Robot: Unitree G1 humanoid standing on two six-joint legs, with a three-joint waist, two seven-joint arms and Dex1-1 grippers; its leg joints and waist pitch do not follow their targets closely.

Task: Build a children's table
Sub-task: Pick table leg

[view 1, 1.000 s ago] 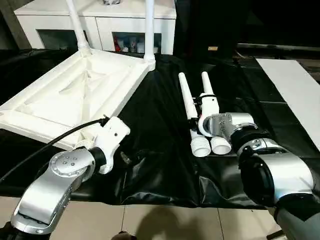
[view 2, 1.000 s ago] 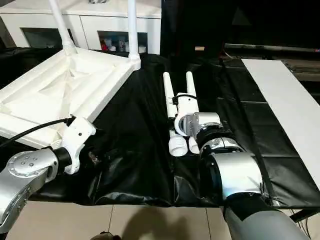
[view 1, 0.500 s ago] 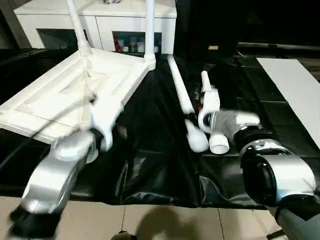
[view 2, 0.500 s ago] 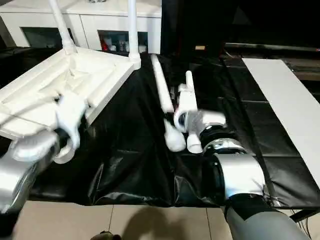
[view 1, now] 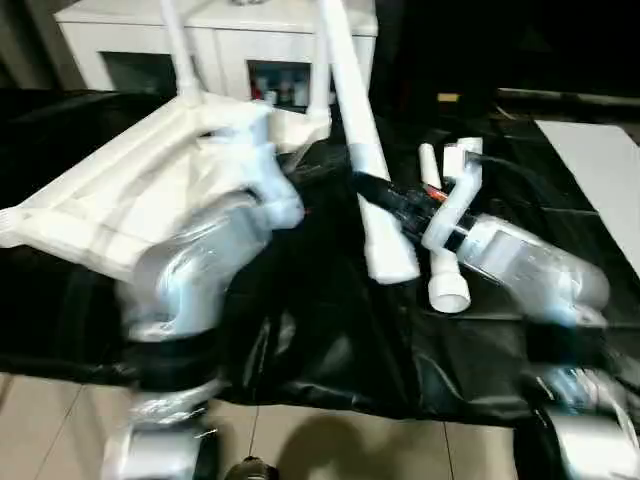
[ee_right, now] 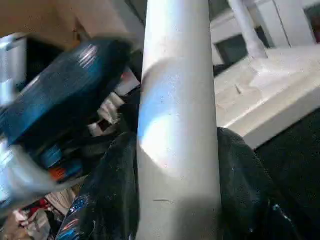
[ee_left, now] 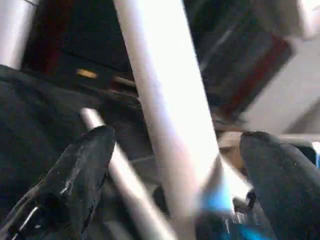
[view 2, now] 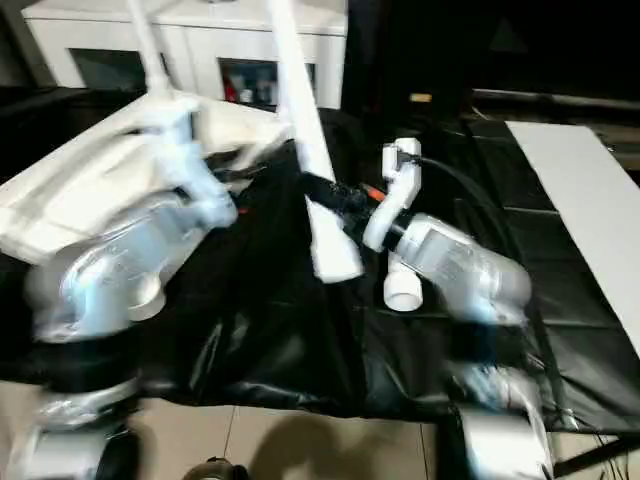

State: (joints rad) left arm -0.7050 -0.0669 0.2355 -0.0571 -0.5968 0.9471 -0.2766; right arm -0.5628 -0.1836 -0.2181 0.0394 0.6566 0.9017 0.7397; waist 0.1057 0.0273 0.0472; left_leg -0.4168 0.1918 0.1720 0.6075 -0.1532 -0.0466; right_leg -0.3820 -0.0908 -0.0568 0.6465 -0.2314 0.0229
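Note:
The white tabletop (view 1: pixel 120 200) lies upside down on the left, ribs up, with white legs (view 1: pixel 178 45) standing in its far sockets. My right gripper (view 1: pixel 385 198) is shut on a third tapered leg (view 1: pixel 365 170), held off the cloth and tilted, wide end down. In the right wrist view that leg (ee_right: pixel 177 100) is clamped between both black fingers (ee_right: pixel 107 195). My left arm is raised over the tabletop's near right edge. In the left wrist view my left gripper (ee_left: pixel 177 140) is open, the lifted leg (ee_left: pixel 165 100) passing between its fingers. A fourth leg (view 1: pixel 447 285) lies on the cloth.
A black cloth (view 1: pixel 330 330) covers the work surface, ending at the tiled floor in front. A white cabinet (view 1: pixel 230 40) stands behind the tabletop. A flat white board (view 1: pixel 600 160) lies at the far right.
My right gripper has lifted one leg off the cloth and swung it up toward vertical. My left arm has risen from the tabletop's near corner to that leg. The view has shifted slightly.

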